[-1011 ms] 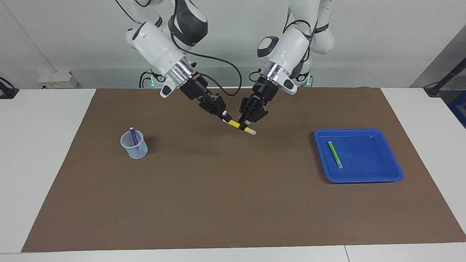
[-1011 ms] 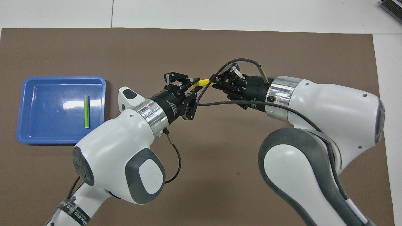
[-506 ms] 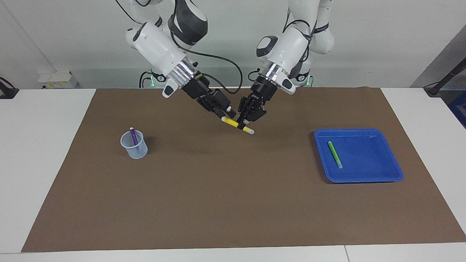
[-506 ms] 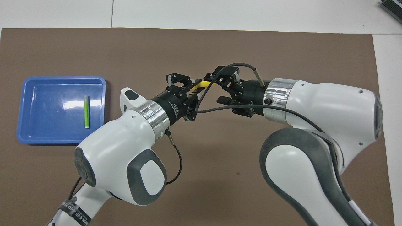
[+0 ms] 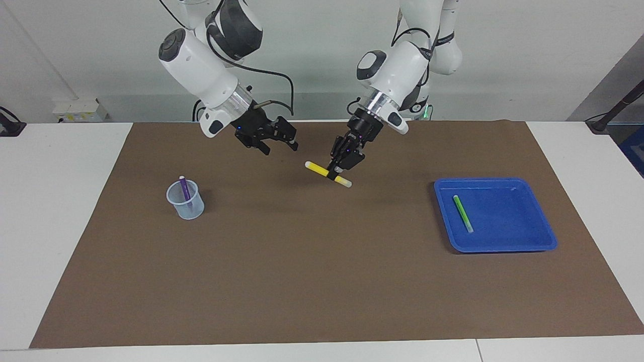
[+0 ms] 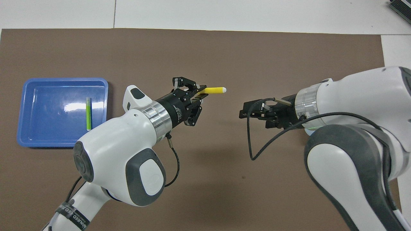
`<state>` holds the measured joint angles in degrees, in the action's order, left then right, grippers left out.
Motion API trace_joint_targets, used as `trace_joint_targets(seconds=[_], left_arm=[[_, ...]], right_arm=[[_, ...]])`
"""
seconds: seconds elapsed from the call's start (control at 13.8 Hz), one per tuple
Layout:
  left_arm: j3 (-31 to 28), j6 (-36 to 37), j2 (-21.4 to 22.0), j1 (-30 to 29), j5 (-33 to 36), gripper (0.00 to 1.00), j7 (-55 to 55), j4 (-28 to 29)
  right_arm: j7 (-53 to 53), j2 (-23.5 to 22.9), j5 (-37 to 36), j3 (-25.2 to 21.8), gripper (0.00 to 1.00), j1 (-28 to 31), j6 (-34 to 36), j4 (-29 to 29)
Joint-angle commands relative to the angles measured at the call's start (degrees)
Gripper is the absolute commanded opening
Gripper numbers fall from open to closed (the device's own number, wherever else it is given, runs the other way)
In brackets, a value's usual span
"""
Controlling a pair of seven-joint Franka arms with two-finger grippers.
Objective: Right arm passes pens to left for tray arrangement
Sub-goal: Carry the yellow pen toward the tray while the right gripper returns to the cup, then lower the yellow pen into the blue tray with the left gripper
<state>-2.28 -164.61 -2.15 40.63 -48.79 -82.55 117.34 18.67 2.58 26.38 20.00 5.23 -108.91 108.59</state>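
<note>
Handover done for yellow pen [image 5: 327, 173]: clamped in left gripper [image 5: 338, 172] jaws above mid-table; right gripper [image 5: 279, 143] jaws wide, empty. Green pen [image 5: 462, 213] in tray [image 5: 533, 211]; purple pen [image 5: 185, 191] left in cup [image 5: 187, 205]

We find the tray [image 5: 533, 244] at the left arm's end of the mat [image 5: 322, 281], one pen [image 5: 462, 213] lying in it. The cup [image 5: 185, 200] stands toward the right arm's end, a second pen [image 5: 184, 189] upright in it. A third pen [image 5: 328, 173] hangs over the mat's middle.
</note>
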Motion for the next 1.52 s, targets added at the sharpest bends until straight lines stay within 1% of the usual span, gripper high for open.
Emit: trace_joint_targets(seconds=[0.0, 0.14, 0.36, 0.65, 0.87, 1.01, 1.23, 1.44], left_arm=[[-0.27, 7.43, 1.62, -3.44, -0.87, 0.0, 7.3, 0.26], [-0.27, 11.22, 2.15, -5.55, -0.78, 0.0, 10.38, 0.26], [-0.35, 17.11, 2.94, -8.98, -0.6, 0.0, 15.13, 0.0], [-0.44, 24.75, 3.73, -13.37, -0.25, 0.0, 22.94, -0.09], [-0.53, 30.03, 4.26, -16.8, 0.19, 0.0, 29.1, -0.18], [-0.53, 33.19, 4.7, -18.56, 1.5, 0.0, 32.7, -0.18], [-0.53, 38.99, 4.7, -22.08, 6.15, 0.0, 36.05, -1.76], [-0.62, 44.18, 4.7, -25.59, 9.32, 0.0, 42.98, -2.73]], right_arm=[[-3.02, 1.11, -9.64, 0.48, 1.0, 1.72, 4.83, 0.04], [-5.73, 1.73, -15.46, 0.48, 1.0, 1.89, 6.77, 0.57], [-11.96, 2.17, -17.59, 0.48, 1.0, 4.96, 6.6, 1.8], [-24.62, 0.85, -22.85, 0.57, 1.0, 10.32, 4.59, 3.11], [-29.47, 0.41, -27.07, 0.57, 1.0, 11.47, 2.04, 4.61], [-32.97, 0.41, -27.35, 0.57, 1.0, 13.05, 1.33, 6.01], [-39.39, 0.15, -27.52, 0.57, 1.0, 16.21, -2.7, 8.83], [-42.91, -0.73, -27.79, 0.57, 1.0, 17.27, -5.25, 10.32]])
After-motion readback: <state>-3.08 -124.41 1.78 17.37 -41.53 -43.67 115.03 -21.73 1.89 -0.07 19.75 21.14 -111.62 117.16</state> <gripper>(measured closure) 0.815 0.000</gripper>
